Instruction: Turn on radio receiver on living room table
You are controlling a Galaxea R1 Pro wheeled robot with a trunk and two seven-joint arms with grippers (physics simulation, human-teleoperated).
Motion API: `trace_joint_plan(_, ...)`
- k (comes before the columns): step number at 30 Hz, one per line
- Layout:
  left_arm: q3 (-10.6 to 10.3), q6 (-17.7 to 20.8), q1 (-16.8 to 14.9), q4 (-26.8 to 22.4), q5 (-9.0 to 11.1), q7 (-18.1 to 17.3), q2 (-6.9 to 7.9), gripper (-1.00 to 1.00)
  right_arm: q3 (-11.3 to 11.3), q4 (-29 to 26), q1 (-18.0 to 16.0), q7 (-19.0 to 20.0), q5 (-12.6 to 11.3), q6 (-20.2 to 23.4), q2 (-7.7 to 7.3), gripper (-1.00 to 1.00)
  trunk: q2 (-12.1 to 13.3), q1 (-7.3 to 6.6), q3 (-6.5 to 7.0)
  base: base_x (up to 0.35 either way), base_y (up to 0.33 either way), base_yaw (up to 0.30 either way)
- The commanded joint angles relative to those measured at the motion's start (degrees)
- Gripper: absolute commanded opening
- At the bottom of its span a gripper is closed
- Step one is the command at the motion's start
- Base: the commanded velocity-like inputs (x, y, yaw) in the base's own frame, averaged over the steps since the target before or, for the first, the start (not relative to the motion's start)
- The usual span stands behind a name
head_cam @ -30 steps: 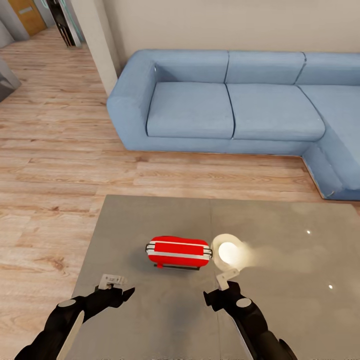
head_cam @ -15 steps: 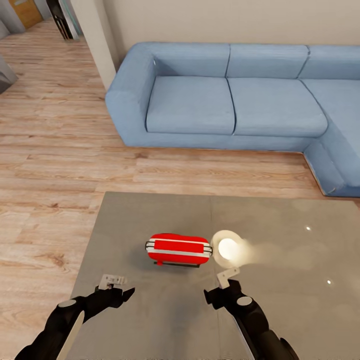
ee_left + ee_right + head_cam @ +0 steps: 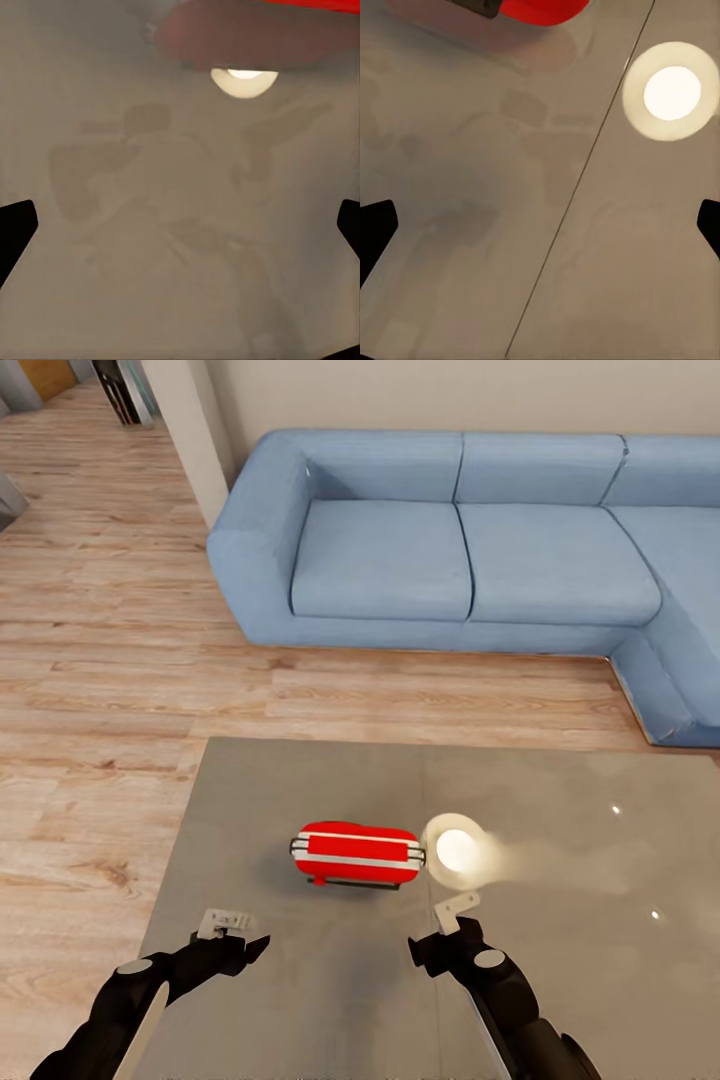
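A: Left end effector (image 3: pixel 232 943) hovers low over the table (image 3: pixel 250 800), fingers spread, holding nothing.
B: Red radio receiver (image 3: pixel 357 854) mid-table, no readable lettering. Right end effector (image 3: pixel 440 942) short of it, likewise spread. Blue sofa (image 3: pixel 470 550) behind.

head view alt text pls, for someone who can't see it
A small red radio receiver sits on a glossy grey table, a bright round light reflection beside it. The left gripper and right gripper hover over the table's near side, short of the radio. A blue sofa stands beyond on wood floor.
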Motion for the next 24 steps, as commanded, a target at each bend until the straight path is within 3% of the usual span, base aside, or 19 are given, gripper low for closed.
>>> trace_joint_plan(1, 0.0, 0.0, 0.0, 0.0, 0.0, 0.0, 0.0, 1.0, 0.0, 0.0, 0.0, 0.0, 0.0, 0.0, 0.0, 1.0, 0.0, 0.0, -0.1, 0.0, 0.0, 0.0)
trace_joint_plan(24, -0.1, 0.0, 0.0, 0.1, -0.6, 0.0, -0.35, 1.0, 0.0, 0.0, 0.0, 0.0, 0.3, 0.1, -0.08, 1.0, 0.0, 0.0, -2.25, 0.0, 0.0, 0.0)
